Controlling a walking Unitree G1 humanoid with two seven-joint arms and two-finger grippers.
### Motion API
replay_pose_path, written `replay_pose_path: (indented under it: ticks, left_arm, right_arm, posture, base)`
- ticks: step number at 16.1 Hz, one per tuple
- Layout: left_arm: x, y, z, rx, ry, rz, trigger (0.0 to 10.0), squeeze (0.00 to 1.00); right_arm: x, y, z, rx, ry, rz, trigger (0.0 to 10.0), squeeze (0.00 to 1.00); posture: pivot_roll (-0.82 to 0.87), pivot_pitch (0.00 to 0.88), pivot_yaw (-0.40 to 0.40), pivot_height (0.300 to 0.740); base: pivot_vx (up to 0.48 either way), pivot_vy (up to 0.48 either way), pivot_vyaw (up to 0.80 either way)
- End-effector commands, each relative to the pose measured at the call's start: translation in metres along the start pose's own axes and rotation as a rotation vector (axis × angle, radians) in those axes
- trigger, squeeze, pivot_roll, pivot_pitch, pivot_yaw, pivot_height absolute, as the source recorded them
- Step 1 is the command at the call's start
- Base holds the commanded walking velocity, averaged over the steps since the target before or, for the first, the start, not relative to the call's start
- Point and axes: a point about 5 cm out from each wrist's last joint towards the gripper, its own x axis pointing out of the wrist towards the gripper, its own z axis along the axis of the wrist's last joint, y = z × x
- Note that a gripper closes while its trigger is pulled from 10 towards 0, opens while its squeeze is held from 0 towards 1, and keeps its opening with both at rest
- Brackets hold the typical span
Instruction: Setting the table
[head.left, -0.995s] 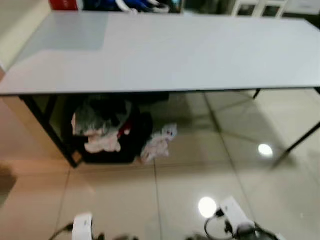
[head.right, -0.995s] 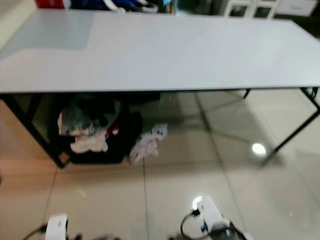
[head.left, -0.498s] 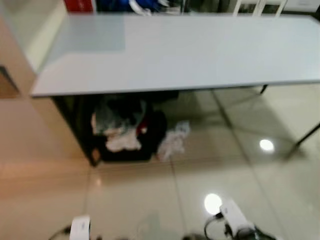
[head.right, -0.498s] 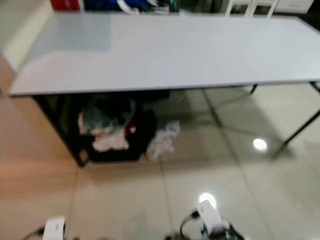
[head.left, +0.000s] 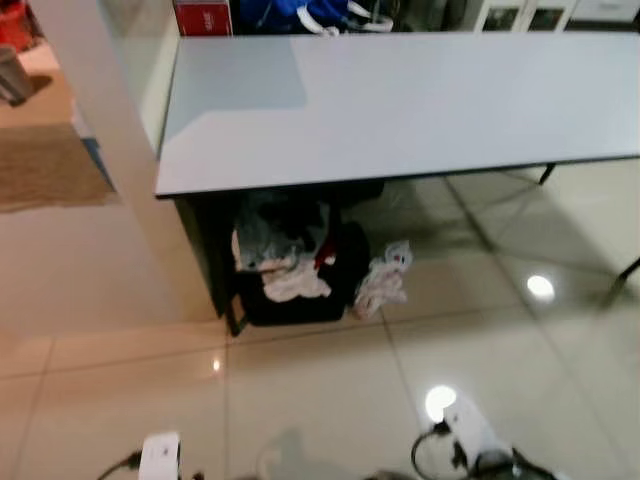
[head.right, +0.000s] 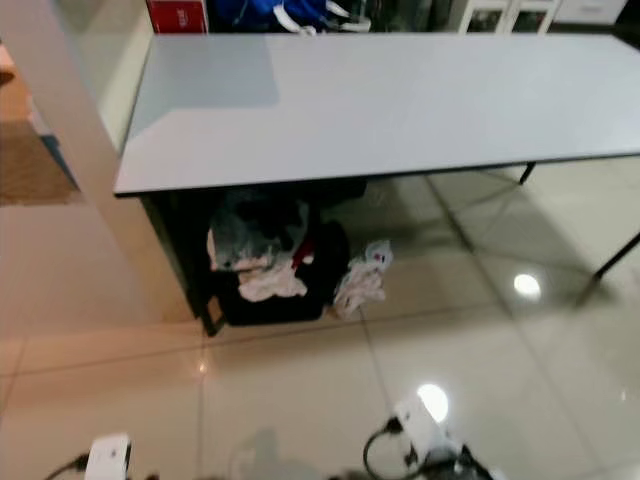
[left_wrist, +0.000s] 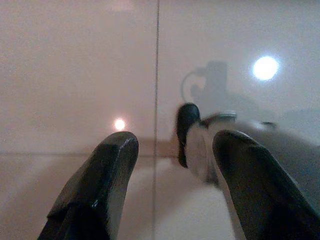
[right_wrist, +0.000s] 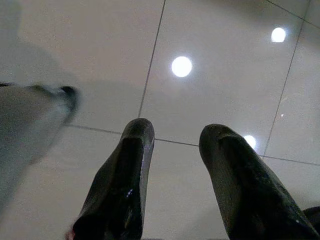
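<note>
Table (head.left: 420, 100) ahead, I see its top bare; dark basket (head.left: 295, 265) of laundry beneath. Left gripper (left_wrist: 172, 150) and right gripper (right_wrist: 172, 137) hang over tile, fingers apart, holding nothing.

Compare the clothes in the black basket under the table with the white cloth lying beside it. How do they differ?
The clothes are a mixed heap of grey, white and red, piled inside the black basket; the white cloth is one pale piece. The clothes sit in shadow under the table; the white cloth lies on the floor tiles, at the table's edge. Both are crumpled.
</note>
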Motion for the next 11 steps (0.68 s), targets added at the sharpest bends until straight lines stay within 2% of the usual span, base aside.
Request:
replay_pose_path:
  ticks: [1,2,4,5,6,7,8,9,10,11]
  left_arm:
    - [0.002,-0.007,0.011,0.001,-0.057,-0.021,10.0,0.00]
    - [0.004,-0.008,0.026,0.034,-0.117,-0.031,10.0,0.00]
    - [0.003,-0.017,0.079,0.126,-0.340,-0.095,10.0,0.00]
    - [-0.001,-0.023,0.102,0.137,-0.448,-0.128,10.0,0.00]
    - [-0.017,-0.035,0.146,0.179,-0.676,-0.198,10.0,0.00]
    - [-0.034,-0.043,0.169,0.192,-0.810,-0.247,10.0,0.00]
    - [-0.059,-0.054,0.192,0.172,-0.947,-0.313,10.0,0.00]
    - [-0.077,-0.062,0.202,0.145,-1.025,-0.370,10.0,0.00]
    - [-0.087,-0.069,0.203,0.107,-1.057,-0.431,10.0,0.00]
    - [-0.092,-0.071,0.204,0.088,-1.067,-0.461,10.0,0.00]
  right_arm:
    - [0.001,-0.013,0.013,0.047,-0.055,-0.042,10.0,0.00]
    - [0.001,-0.017,0.027,0.071,-0.107,-0.053,10.0,0.00]
    - [-0.001,-0.026,0.078,0.113,-0.299,-0.061,10.0,0.00]
    - [-0.004,-0.029,0.101,0.131,-0.390,-0.061,10.0,0.00]
    - [-0.017,-0.035,0.150,0.181,-0.588,-0.048,10.0,0.00]
    - [-0.027,-0.040,0.176,0.219,-0.705,-0.035,10.0,0.00]
    - [-0.044,-0.041,0.207,0.276,-0.871,0.031,10.0,0.00]
    - [-0.060,-0.039,0.227,0.347,-1.001,0.127,10.0,0.00]
    - [-0.071,-0.035,0.237,0.446,-1.087,0.271,10.0,0.00]
    - [-0.076,-0.033,0.240,0.493,-1.126,0.348,10.0,0.00]
  posture:
    - [-0.07,0.048,-0.019,0.740]
    - [-0.07,0.049,-0.020,0.740]
    - [-0.06,0.051,-0.022,0.740]
    - [-0.06,0.054,-0.019,0.740]
    - [-0.06,0.058,-0.018,0.740]
    - [-0.06,0.059,-0.017,0.740]
    - [-0.06,0.061,-0.016,0.740]
    - [-0.06,0.063,-0.012,0.740]
    - [-0.06,0.062,-0.012,0.740]
    - [-0.06,0.062,-0.012,0.740]
  base:
    - [0.000,0.480,0.00]
    - [0.000,0.480,0.00]
    - [0.000,0.480,0.00]
    - [0.000,0.480,0.00]
    - [0.000,0.480,0.00]
    - [0.000,0.480,0.00]
    - [0.000,0.480,0.00]
    - [0.000,0.480,0.00]
    - [0.000,0.480,0.00]
    - [0.000,0.480,0.00]
